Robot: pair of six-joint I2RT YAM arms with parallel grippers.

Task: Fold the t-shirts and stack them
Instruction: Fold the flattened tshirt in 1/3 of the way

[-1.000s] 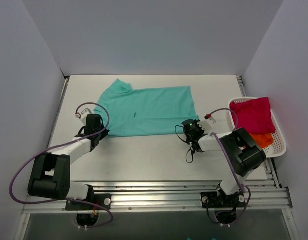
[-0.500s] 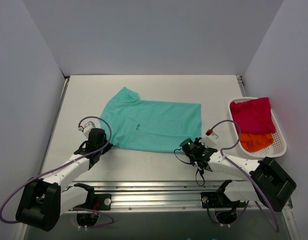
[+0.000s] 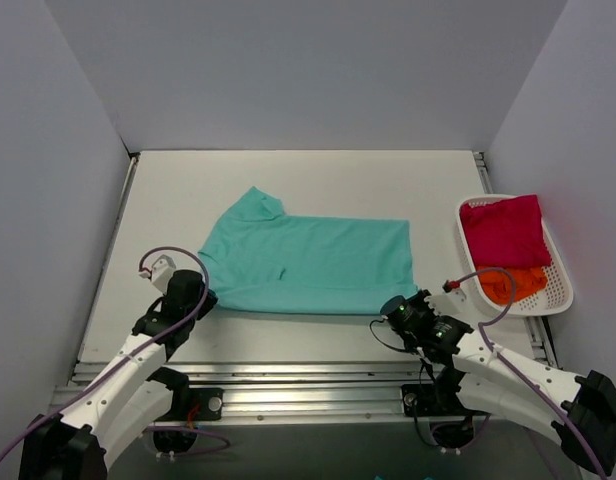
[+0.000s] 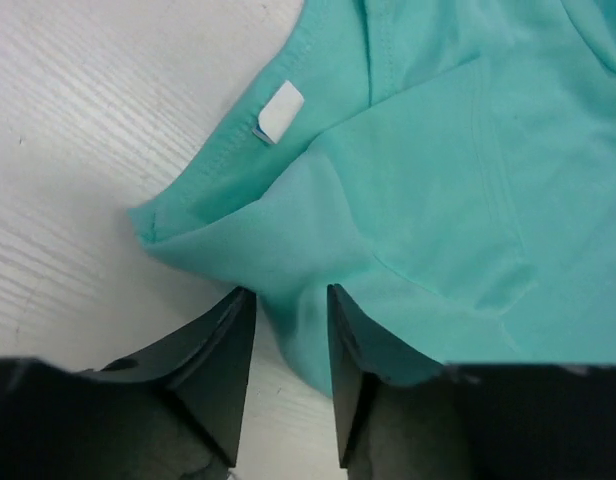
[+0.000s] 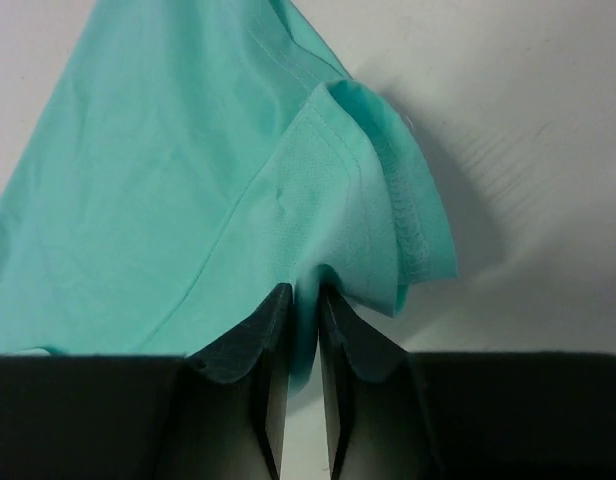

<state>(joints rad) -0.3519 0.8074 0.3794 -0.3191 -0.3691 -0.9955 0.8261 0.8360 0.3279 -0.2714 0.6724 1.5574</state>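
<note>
Right now your right gripper (image 5: 306, 292) is loosening its two fingers (image 5: 263, 345) on a hemmed corner of the teal t-shirt (image 3: 308, 265), with the cloth bunching up just above the tips. Your left gripper (image 4: 291, 300) is standing with its own pair parted, and a slack fold of the same shirt is lying in the gap rather than being squeezed. A small white label (image 4: 281, 110) is showing on the hem just beyond. Both grippers are sitting low at the shirt's near edge, the left at its near left corner and the right at its near right corner. The shirt is lying spread flat on the white table (image 3: 288, 180), one sleeve pointing toward the far left. Well apart to the right, a magenta t-shirt (image 3: 503, 230) and an orange t-shirt (image 3: 513, 283) are lying bundled in the white basket (image 3: 534, 308).
</note>
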